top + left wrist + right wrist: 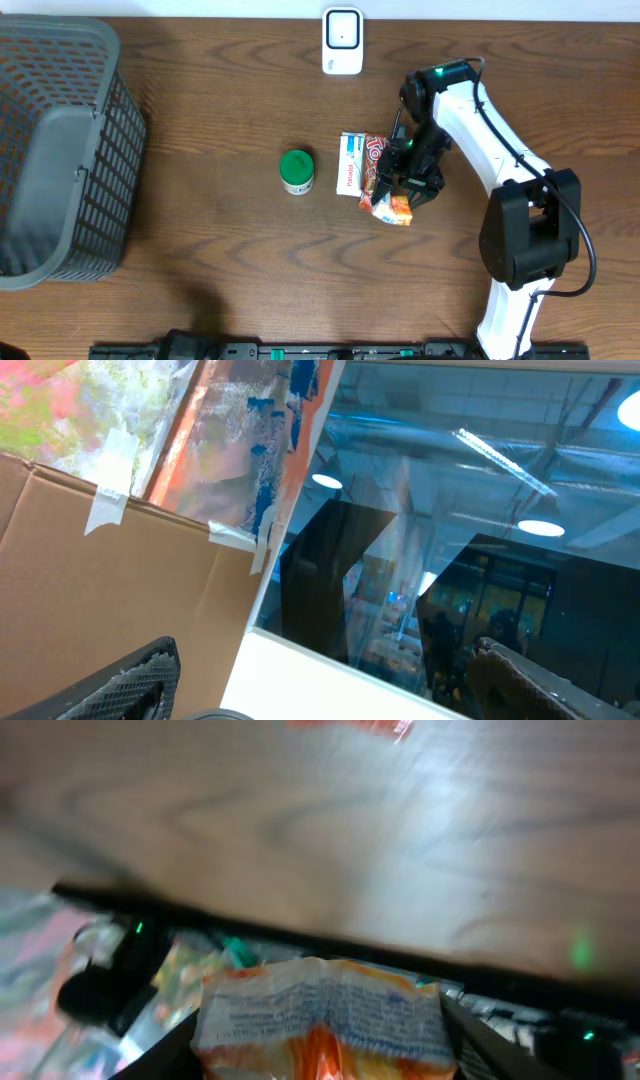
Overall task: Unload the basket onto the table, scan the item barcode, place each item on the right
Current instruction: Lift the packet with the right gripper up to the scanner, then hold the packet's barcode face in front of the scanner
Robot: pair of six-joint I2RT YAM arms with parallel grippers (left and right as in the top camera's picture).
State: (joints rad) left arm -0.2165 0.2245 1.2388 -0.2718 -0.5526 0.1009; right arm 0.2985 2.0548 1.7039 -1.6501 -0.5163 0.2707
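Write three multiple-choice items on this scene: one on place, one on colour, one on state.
1. The green-lidded jar stands: A in the basket; B left of the white box; C on the scanner.
2. The packet at the right hand is: A blue; B orange; C black.
3. The left hand is: A open; B shut on the jar; C shut on the box.
Answers: B, bare table separates it from the box on its right; B, its wrapper shows orange in both views; A, its fingers stand wide apart, nothing between.

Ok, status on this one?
Left gripper open, empty. Right gripper around snack packet, grip unconfirmed. White box beside packet; scanner unblocked.
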